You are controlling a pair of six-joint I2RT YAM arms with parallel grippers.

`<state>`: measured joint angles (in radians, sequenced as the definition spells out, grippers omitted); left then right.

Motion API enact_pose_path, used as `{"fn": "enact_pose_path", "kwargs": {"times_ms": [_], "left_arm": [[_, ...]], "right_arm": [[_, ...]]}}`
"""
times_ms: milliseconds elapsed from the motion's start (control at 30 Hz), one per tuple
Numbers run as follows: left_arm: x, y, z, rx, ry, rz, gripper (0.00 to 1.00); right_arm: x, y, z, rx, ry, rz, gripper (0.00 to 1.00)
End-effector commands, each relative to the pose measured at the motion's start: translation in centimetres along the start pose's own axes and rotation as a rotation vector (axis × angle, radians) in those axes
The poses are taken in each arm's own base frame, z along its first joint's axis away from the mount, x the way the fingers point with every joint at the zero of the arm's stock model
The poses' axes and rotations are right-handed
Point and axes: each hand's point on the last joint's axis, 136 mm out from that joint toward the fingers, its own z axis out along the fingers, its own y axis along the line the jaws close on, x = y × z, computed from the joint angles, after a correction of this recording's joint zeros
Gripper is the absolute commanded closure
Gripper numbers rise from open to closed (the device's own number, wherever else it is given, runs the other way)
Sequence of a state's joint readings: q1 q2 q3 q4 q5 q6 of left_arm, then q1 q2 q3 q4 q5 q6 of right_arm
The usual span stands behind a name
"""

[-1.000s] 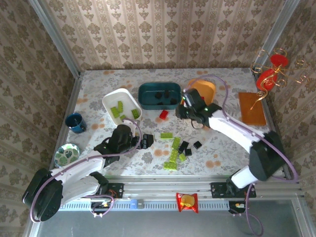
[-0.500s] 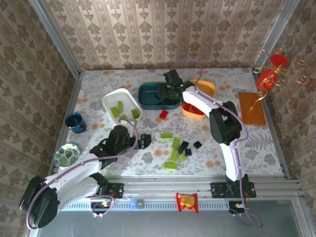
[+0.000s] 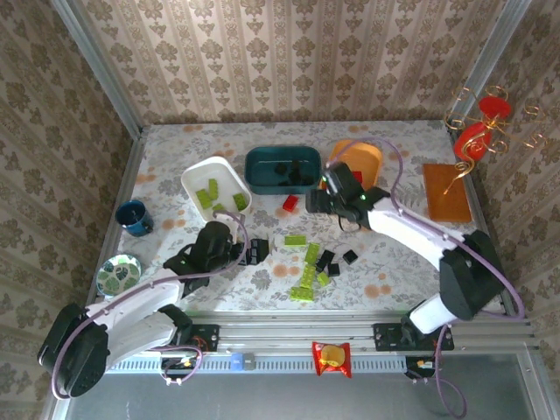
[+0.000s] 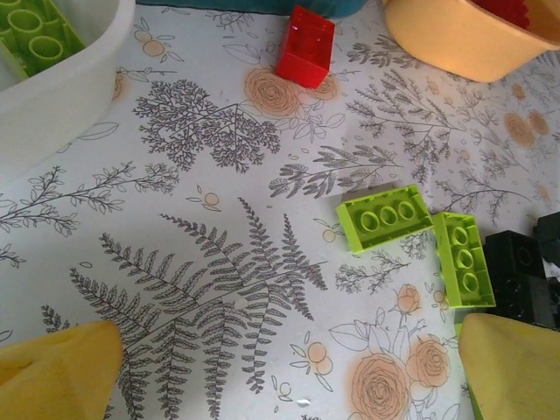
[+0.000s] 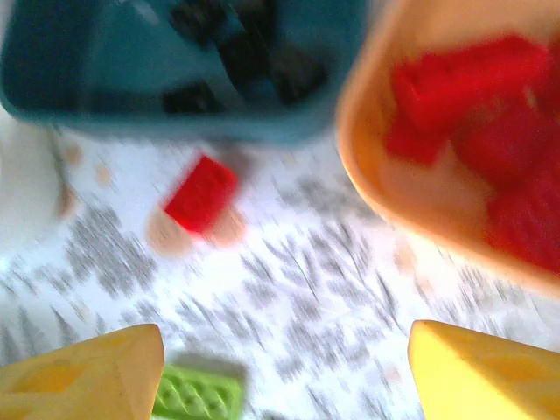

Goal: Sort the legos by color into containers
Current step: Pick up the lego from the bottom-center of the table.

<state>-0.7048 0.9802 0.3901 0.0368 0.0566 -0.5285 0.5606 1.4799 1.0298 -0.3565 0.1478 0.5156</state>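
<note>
Top external view: white tray (image 3: pixel 194 178) holds lime bricks (image 3: pixel 210 194), teal tray (image 3: pixel 282 150) black bricks (image 3: pixel 280 171), orange tray (image 3: pixel 372 149) red ones. One loose red brick (image 3: pixel 290 203) lies on the worktop (image 3: pixel 385 280) just in front of the teal tray, with more lime and black scattered nearer the arms. Right fingers (image 5: pixel 83 372) parted, nothing between them, hovering just short of that red brick. Left fingers (image 4: pixel 57 376) spread wide, empty, above loose lime pieces. Step in hand, by my reading: approach to the loose black bricks. Next move calls for descending, straddling one squarely, closing, then carrying it to the teal tray.
</note>
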Motion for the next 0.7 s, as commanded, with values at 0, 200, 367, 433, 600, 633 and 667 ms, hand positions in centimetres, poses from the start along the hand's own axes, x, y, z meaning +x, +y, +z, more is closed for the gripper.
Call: {"fn": "enact_pose_path", "kwargs": {"times_ms": [0, 200, 367, 433, 600, 633, 667], "left_arm": [[-1.2, -0.7, 0.2, 0.030, -0.027, 0.002, 0.00], [-1.0, -0.8, 0.9, 0.043, -0.015, -0.008, 0.00], [-1.0, -1.0, 1.1, 0.051, -0.006, -0.013, 0.00], [-0.9, -1.0, 1.1, 0.051, -0.004, -0.015, 0.00], [-0.6, -0.7, 0.9, 0.047, -0.007, -0.018, 0.00], [-0.6, -0.7, 0.8, 0.046, -0.008, -0.017, 0.00], [-0.5, -0.6, 0.7, 0.044, -0.010, -0.016, 0.00]], "right_arm": [[4.4, -3.7, -1.1, 0.103, 0.033, 0.080, 0.26], [10.1, -7.4, -2.7, 0.162, 0.072, 0.148, 0.26], [11.7, -7.9, -1.9, 0.192, 0.138, 0.165, 0.25], [12.1, -7.7, -1.4, 0.185, 0.153, 0.184, 0.26], [12.9, -7.0, -0.5, 0.191, 0.173, 0.176, 0.31], [13.1, -7.0, -0.5, 0.202, 0.178, 0.170, 0.32], [13.4, -7.2, -0.5, 0.222, 0.187, 0.166, 0.34]]}}
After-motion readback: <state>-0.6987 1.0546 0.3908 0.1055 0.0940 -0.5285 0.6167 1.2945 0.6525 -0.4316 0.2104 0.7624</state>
